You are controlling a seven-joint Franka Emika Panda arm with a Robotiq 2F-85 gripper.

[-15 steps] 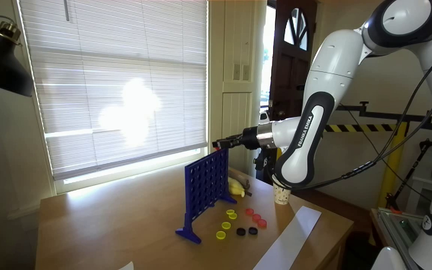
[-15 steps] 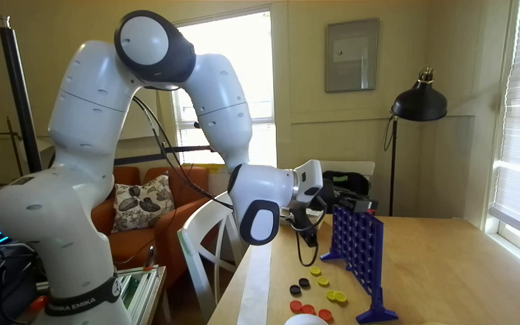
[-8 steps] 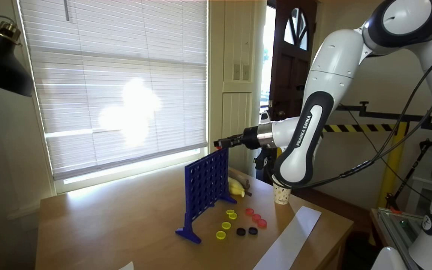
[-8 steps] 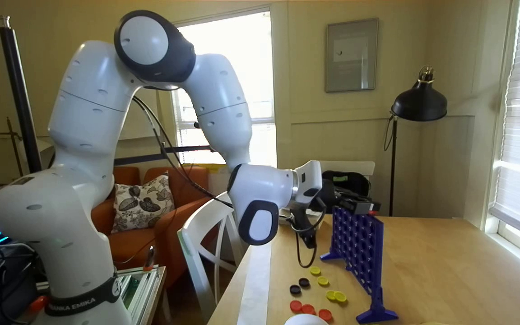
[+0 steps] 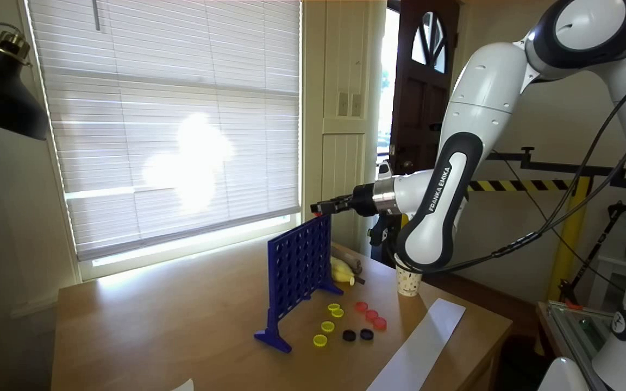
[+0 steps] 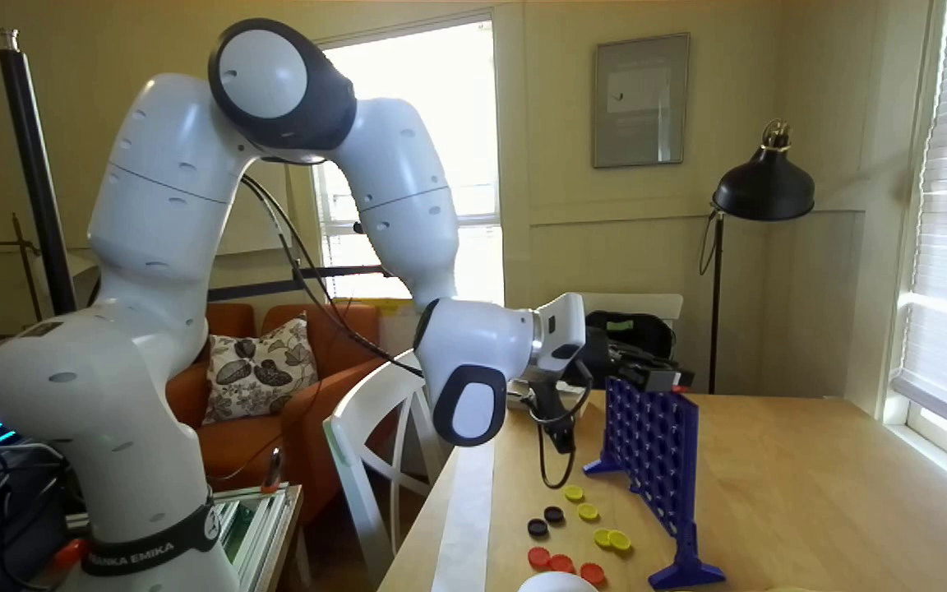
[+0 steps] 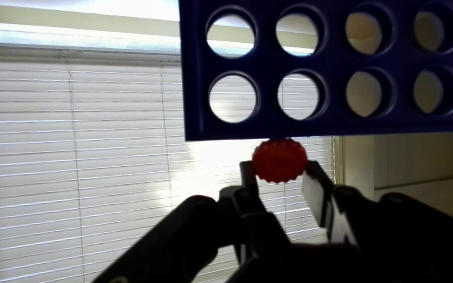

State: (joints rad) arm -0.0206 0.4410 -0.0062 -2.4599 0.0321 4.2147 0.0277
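My gripper (image 7: pixel 280 169) is closed on a red disc (image 7: pixel 279 159) with a ridged edge, held by its sides between the fingertips. The wrist view stands upside down, so the blue upright game rack (image 7: pixel 328 127) with round holes appears above. The disc is at the rack's top edge, near one end; I cannot tell whether it is in the slot. In both exterior views the gripper (image 5: pixel 315 208) (image 6: pixel 675 378) is over the rack (image 5: pixel 299 255) (image 6: pixel 653 448), with a bit of the red disc (image 5: pixel 317 214) (image 6: pixel 679 389) showing under the fingertips.
Several yellow discs (image 5: pixel 327 326), two black discs (image 5: pixel 366 334) and three red discs (image 5: pixel 371 315) lie on the wooden table (image 5: pixel 182 326) beside the rack. A patterned cup (image 5: pixel 408 283), a yellow object (image 5: pixel 341 270), a white strip (image 5: pixel 419 345) and a white chair (image 6: pixel 391 436) are around.
Over the last second my gripper has shifted slightly, with the red disc, and sits at the same height. The rack and loose discs have not moved.
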